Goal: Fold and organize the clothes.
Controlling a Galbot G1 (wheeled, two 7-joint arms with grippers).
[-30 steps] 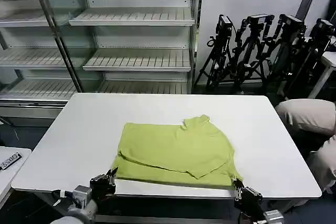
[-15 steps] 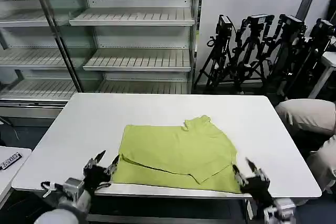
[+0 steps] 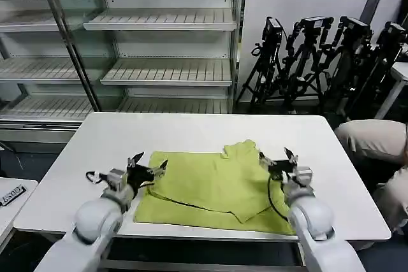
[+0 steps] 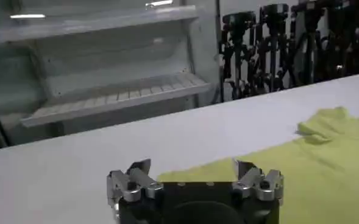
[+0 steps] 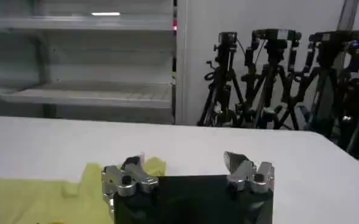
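Observation:
The clothes are one lime short-sleeved shirt (image 3: 217, 186), lying partly folded on the white table (image 3: 191, 133) with its collar toward the right side. My left gripper (image 3: 151, 161) hovers open over the shirt's left edge, nothing between its fingers. My right gripper (image 3: 275, 155) is open too, above the shirt's right edge near the sleeve. In the left wrist view the open gripper (image 4: 191, 165) faces the shirt (image 4: 313, 164) and bare tabletop. The right wrist view has its open gripper (image 5: 184, 161) beside a corner of the shirt (image 5: 39, 198).
Glass-fronted metal shelves (image 3: 159, 49) stand behind the table. Black tripods (image 3: 319, 55) crowd the back right. A person's beige trouser leg (image 3: 376, 141) is close to the table's right edge. A small white side table (image 3: 9, 199) sits at the left.
Both grippers opened at the shirt's near edge, rose from the front table edge and moved forward over the shirt's left and right sides. The shirt lies almost as before.

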